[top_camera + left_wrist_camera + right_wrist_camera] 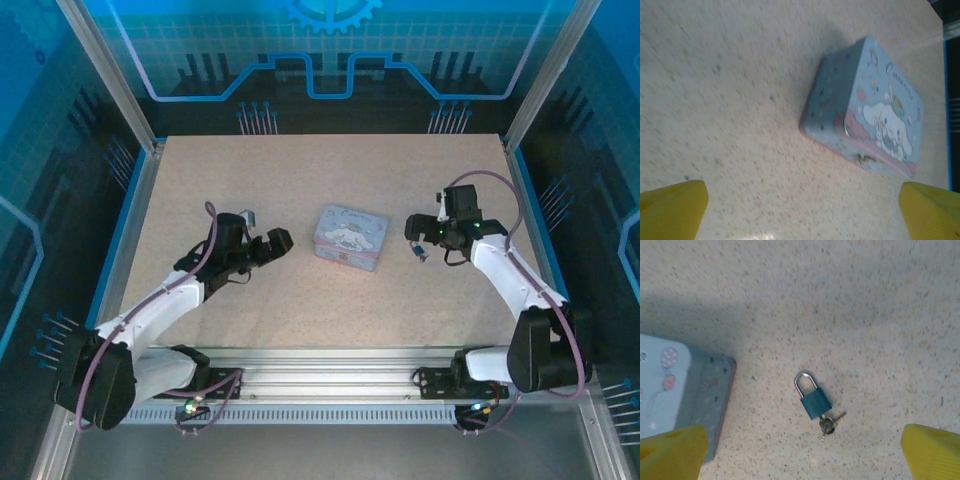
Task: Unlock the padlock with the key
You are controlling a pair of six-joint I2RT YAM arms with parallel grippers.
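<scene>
Padlock lying flat on the desk, between the pale blue tin and the desk's right edge; shackle seemingly closed. The key sits at the base of the lock body, apparently in the keyway. Right hand and left hand are both spread and empty. Suggested technique: one hand pins the lock body while the other pinches the key's head squarely and twists, so the lock does not slide.
</scene>
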